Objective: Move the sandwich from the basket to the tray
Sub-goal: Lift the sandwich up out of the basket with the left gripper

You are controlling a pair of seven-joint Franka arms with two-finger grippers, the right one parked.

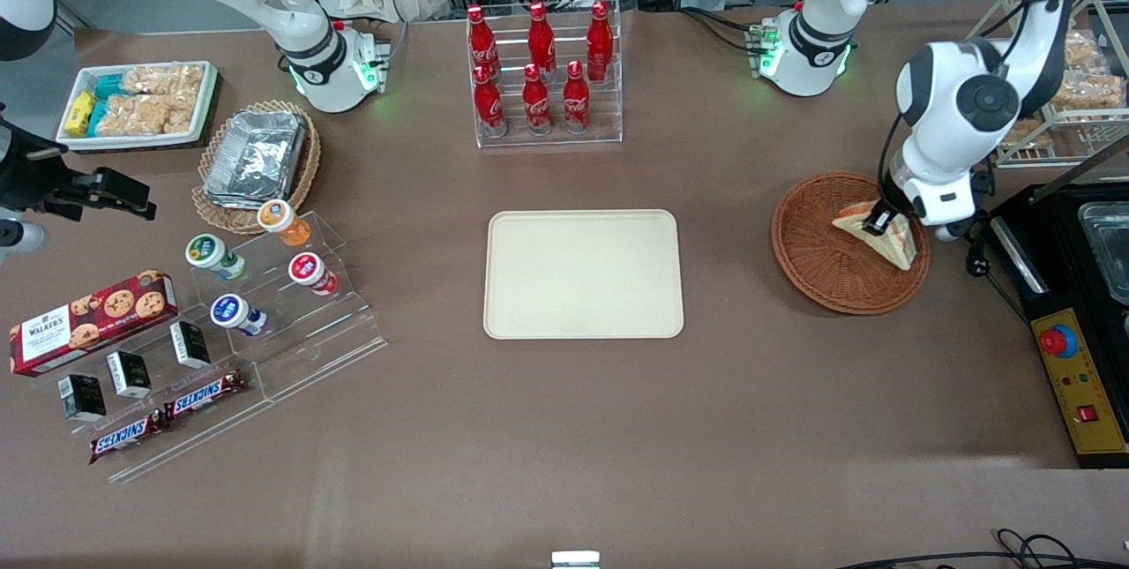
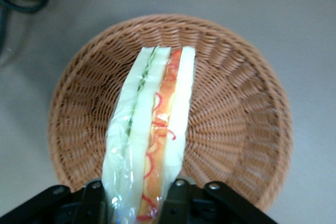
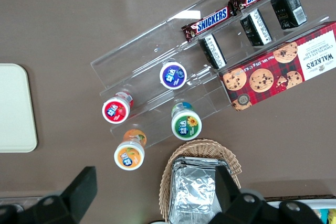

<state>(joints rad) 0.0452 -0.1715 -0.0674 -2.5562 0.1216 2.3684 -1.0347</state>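
Nearest the front camera: two Snickers bars (image 1: 168,415) lying at the lip of a clear stepped stand (image 1: 291,348), toward the parked arm's end of the table.

Working end. The gripper (image 1: 882,220) is sitting low over the basket (image 1: 816,265), its fingers (image 2: 181,195) closing narrow on the sandwich (image 1: 882,234), one on each bread face near the wedge's wide end. The wrist view is showing the cut edge facing up, orange-red and white filling between pale slices, clear wrap around it. The sandwich is hanging within the basket's rim; whether its tip is touching the weave cannot be told. Gripping the flat faces is probably keeping the layers from sliding apart.

Outward: the tray (image 1: 582,273) is lying flat mid-table, well apart from the basket, nothing on it. Judgement: grasp made, lift and carry remaining.

Counts: one sandwich, one reddish basket, one cream tray. Farther from the camera than the tray, six red bottles (image 1: 538,66) standing in a clear rack. Four yoghurt pots (image 1: 256,265) on the stand.
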